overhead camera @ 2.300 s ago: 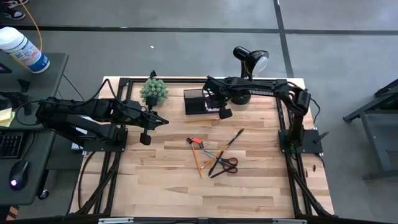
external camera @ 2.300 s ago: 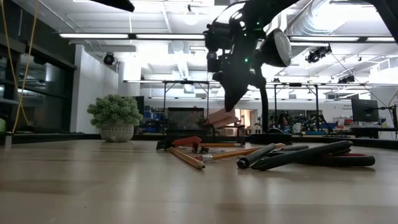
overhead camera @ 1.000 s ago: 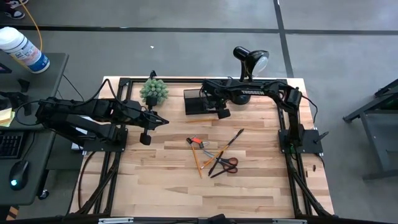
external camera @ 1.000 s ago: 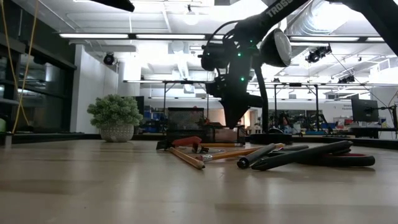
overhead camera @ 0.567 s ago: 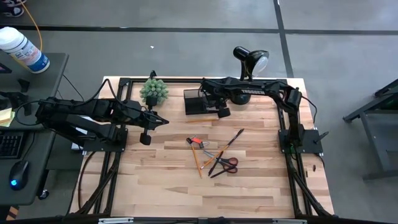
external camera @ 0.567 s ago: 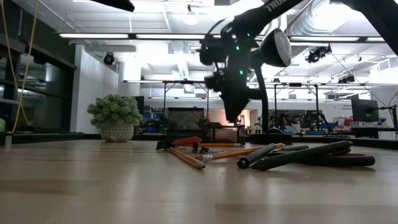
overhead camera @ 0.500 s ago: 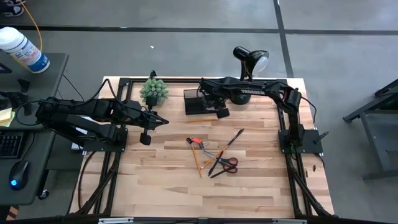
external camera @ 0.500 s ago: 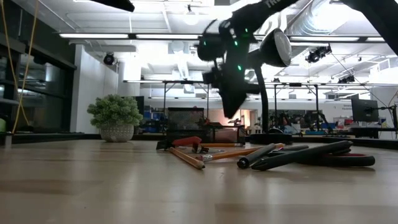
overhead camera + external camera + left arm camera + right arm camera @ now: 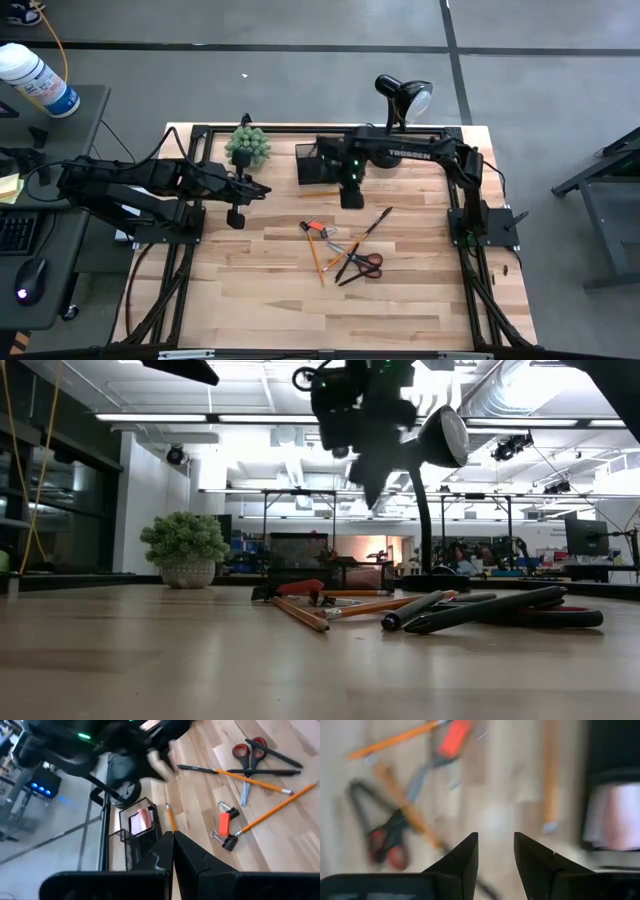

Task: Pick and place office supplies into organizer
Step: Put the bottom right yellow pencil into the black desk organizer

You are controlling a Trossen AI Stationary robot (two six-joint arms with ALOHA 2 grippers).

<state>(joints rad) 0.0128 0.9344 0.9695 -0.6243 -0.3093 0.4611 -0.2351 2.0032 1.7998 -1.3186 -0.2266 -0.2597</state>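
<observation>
Jaws of the right gripper (image 9: 495, 851) are apart and empty, beside the organizer (image 9: 313, 163); left gripper (image 9: 174, 851) jaws closed, empty.

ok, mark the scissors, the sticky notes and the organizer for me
scissors (image 9: 366, 263): high view, on the red handles.
sticky notes (image 9: 144, 818): left wrist view, on the pink pad's top face, inside the organizer.
organizer (image 9: 312, 163): high view, on its black body.
</observation>
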